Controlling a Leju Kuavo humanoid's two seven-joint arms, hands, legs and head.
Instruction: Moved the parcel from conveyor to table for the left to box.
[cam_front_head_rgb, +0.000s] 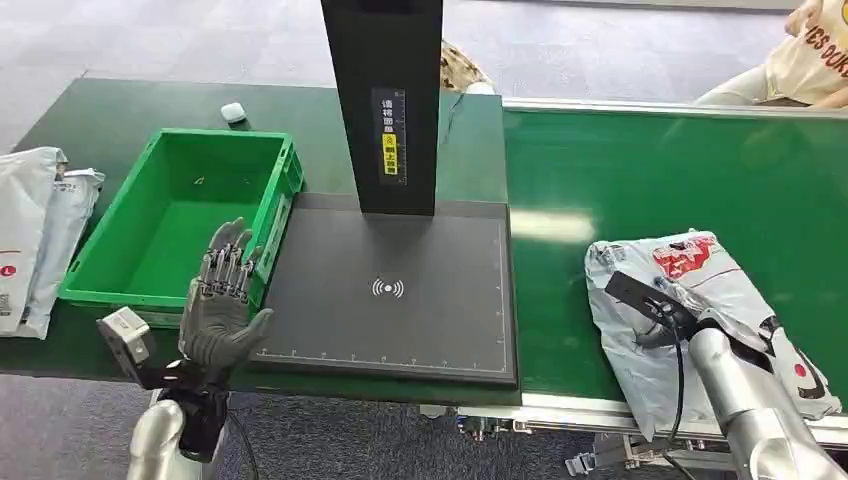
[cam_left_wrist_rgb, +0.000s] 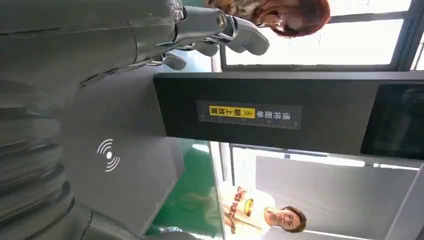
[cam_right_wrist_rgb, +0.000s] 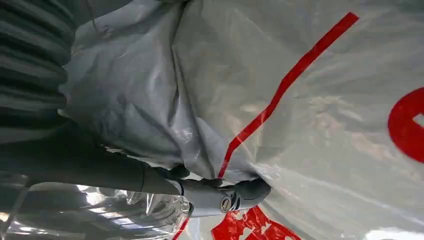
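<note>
The left hand (cam_front_head_rgb: 222, 305) is hovering open-fingered and empty beside the green plastic crate (cam_front_head_rgb: 180, 215), while on the green conveyor belt (cam_front_head_rgb: 640, 180) the right hand (cam_right_wrist_rgb: 150, 165) is resting open against the crumpled grey, red-printed plastic mailer parcel (cam_front_head_rgb: 700, 310).

Crumpled grey red-printed parcel (cam_front_head_rgb: 700, 300) flat on green conveyor (cam_front_head_rgb: 600, 180)

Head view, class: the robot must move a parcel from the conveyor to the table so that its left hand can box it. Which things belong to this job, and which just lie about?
Job:
grey parcel on the conveyor
right hand against the parcel
left hand, open
green crate
black scan pad

Lying about:
white bags at the table's left edge
small white object behind the crate
</note>
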